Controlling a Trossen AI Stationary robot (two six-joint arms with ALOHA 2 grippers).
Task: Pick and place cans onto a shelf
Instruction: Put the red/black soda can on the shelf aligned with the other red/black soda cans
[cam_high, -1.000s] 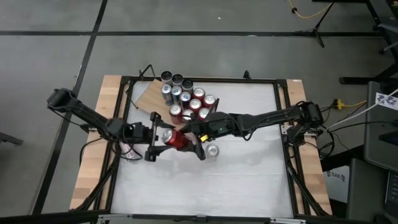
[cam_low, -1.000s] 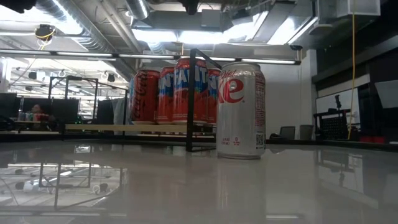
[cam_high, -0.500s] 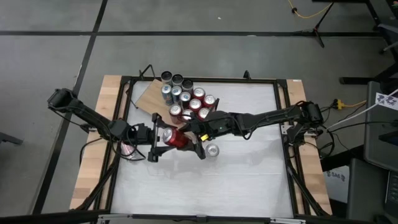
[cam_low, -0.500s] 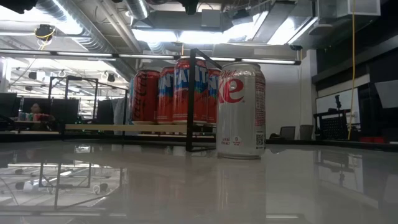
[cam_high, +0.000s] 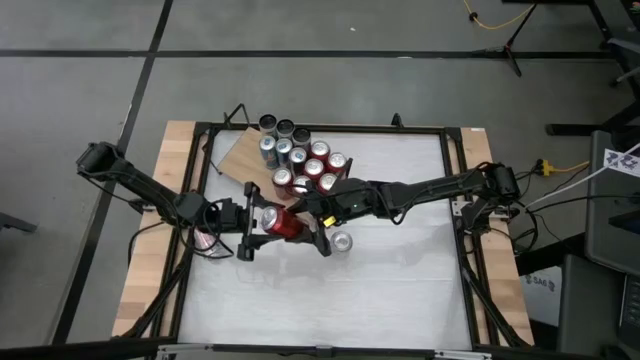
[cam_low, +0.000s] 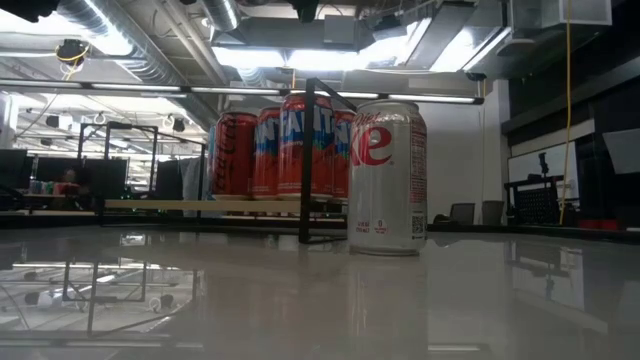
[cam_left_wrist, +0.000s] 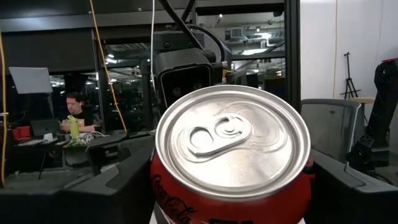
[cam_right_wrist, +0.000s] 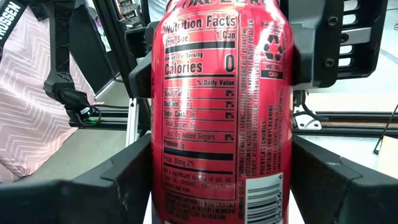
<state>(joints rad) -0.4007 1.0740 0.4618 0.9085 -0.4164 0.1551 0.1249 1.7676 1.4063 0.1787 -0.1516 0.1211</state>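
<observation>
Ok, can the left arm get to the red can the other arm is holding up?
Probably yes. The right gripper holds the red can sideways above the table, and the left gripper sits right at the can's top end, with nothing between them.

One flat light-brown wooden shelf board (cam_high: 238, 155) is raised above the white tabletop (cam_high: 390, 280). On and just beside its end stand twelve small upright cans with shiny silver tops (cam_high: 300, 160), about seven red and five silver or dark. Away from the shelf are three more: one red can held sideways in the air, one silver can standing upright (cam_high: 342, 241) and one silver-and-red can under the left arm. That makes fifteen cans. Two dark robot arms reach over the tabletop.
</observation>
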